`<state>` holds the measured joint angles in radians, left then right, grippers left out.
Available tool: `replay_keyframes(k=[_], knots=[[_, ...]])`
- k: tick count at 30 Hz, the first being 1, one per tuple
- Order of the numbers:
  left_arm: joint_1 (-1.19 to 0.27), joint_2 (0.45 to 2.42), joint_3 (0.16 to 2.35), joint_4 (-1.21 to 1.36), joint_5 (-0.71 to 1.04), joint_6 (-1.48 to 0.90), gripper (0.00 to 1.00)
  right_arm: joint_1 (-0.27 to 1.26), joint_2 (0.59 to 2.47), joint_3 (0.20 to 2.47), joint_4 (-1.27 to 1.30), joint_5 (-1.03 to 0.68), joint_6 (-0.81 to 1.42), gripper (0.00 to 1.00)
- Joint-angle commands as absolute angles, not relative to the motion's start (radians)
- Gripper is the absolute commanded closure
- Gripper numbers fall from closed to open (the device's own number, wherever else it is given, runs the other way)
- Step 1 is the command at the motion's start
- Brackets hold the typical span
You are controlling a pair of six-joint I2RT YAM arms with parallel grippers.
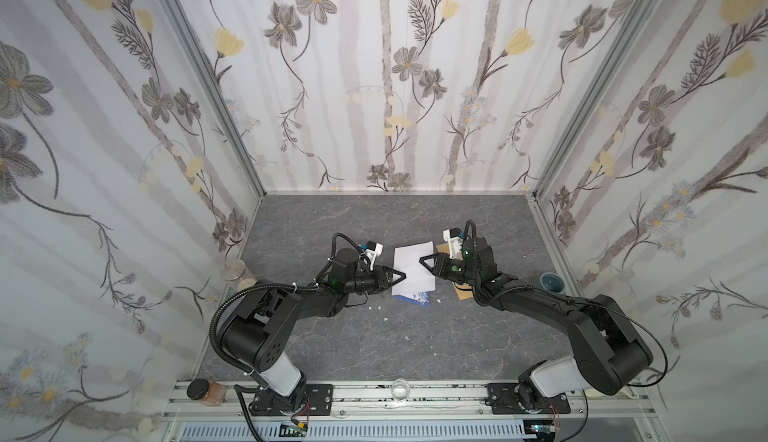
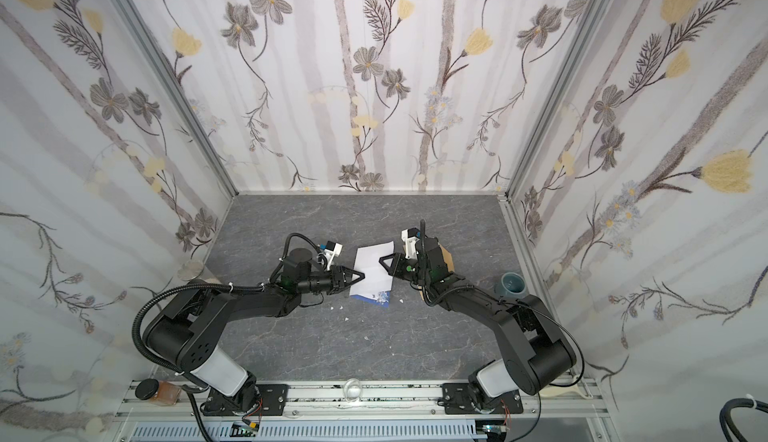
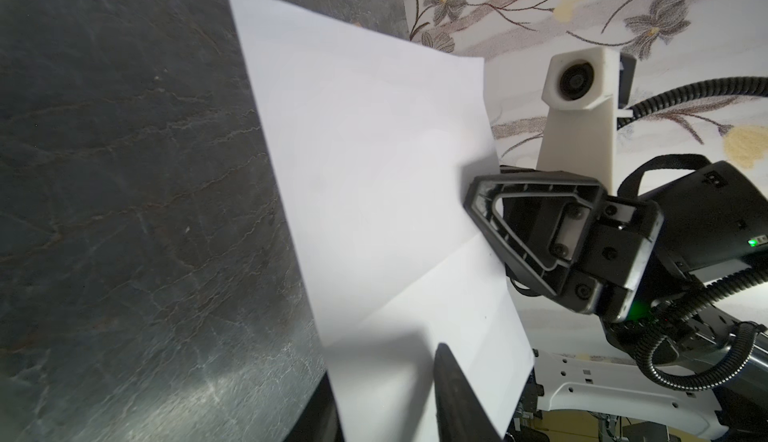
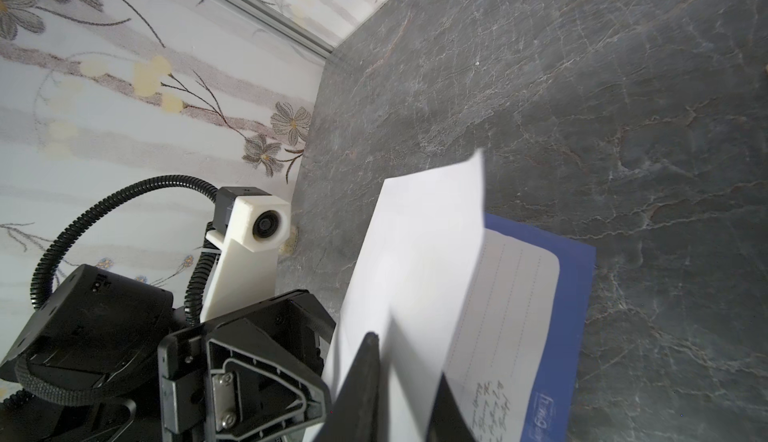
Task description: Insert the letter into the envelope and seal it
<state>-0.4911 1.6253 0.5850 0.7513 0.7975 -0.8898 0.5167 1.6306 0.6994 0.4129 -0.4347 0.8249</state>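
Flanking the tilted letter (image 1: 409,255) from both sides.
Straddling one edge with left gripper (image 1: 402,274), grip unclear; slightly spread around opposite edge with right gripper (image 1: 423,260), envelope (image 1: 461,293) mostly hidden underneath it.

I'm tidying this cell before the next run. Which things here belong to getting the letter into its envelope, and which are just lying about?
In the job: letter, folded, white side up; envelope, mostly covered.

Lying about: blue-grey cup; black-lidded jar; clear glass; white scraps.
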Motion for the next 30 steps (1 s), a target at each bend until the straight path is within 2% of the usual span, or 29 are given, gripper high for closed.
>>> replay_keyframes(k=[1, 8, 12, 14, 17, 20, 30], knots=[[-0.488, 1.617, 0.583, 0.798, 0.812, -0.890, 0.69, 0.518, 1.631, 0.698, 0.434, -0.422, 0.818, 0.79], [-0.488, 1.617, 0.583, 0.798, 0.816, -0.890, 0.80, 0.519, 1.638, 0.699, 0.438, -0.426, 0.821, 0.78], [-0.488, 1.616, 0.585, 0.798, 0.820, -0.891, 0.81, 0.518, 1.642, 0.698, 0.447, -0.429, 0.824, 0.84], [-0.488, 1.615, 0.588, 0.798, 0.827, -0.893, 0.78, 0.520, 1.644, 0.698, 0.453, -0.430, 0.827, 0.89], [-0.488, 1.615, 0.592, 0.798, 0.842, -0.893, 0.69, 0.521, 1.647, 0.695, 0.469, -0.431, 0.834, 0.97], [-0.488, 1.609, 0.590, 0.799, 0.852, -0.894, 0.65, 0.524, 1.651, 0.695, 0.479, -0.433, 0.840, 0.99], [-0.491, 1.624, 0.592, 0.804, 0.879, -0.905, 0.63, 0.529, 1.642, 0.700, 0.488, -0.421, 0.850, 0.99]])
